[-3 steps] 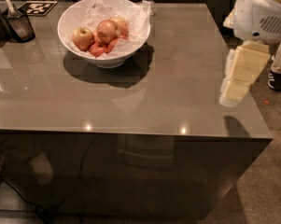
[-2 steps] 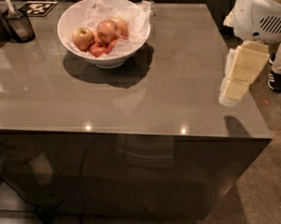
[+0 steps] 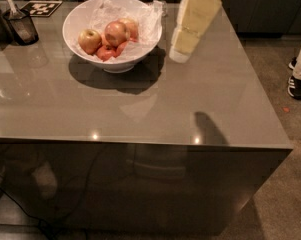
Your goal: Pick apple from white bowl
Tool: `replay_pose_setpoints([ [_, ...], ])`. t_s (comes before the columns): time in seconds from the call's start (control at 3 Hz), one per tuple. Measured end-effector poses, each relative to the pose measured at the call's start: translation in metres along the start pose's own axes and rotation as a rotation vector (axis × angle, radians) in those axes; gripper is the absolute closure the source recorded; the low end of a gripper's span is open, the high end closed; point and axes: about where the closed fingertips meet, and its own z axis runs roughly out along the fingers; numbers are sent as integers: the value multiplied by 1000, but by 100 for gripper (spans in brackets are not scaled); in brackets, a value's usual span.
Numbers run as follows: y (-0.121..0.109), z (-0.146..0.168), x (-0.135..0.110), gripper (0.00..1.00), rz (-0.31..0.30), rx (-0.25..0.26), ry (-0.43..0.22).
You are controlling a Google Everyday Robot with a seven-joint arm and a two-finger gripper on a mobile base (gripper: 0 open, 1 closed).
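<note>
The white bowl (image 3: 76, 17), lined with crinkled clear plastic, stands at the far left-centre of the grey table. The pinkish-red apple (image 3: 116, 32) lies on top of the pile in it. A golden-yellow apple (image 3: 89, 40) lies to its left and small dark-red apples (image 3: 106, 53) lie in front. My cream-coloured gripper (image 3: 180, 54) hangs down from the top of the view, just right of the bowl's rim and above the table. It is apart from the apple and holds nothing that shows.
A dark cup with a utensil (image 3: 21, 26) and a black-and-white marker tag (image 3: 41, 8) sit at the far left. A person's leg and shoe (image 3: 296, 85) stand on the floor right of the table. The table's front edge (image 3: 140, 143) runs across the middle.
My gripper has moved from beyond the table's right edge leftward over the table, and now hangs beside the bowl. The bowl and apples have not moved.
</note>
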Motion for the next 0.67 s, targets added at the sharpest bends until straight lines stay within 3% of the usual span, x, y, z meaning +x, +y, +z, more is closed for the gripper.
replay_pose_setpoints([
  [0.33, -2, 0, -2, 0, 2, 7, -8],
  [0.67, -25, 14, -27, 0, 17, 11, -40],
])
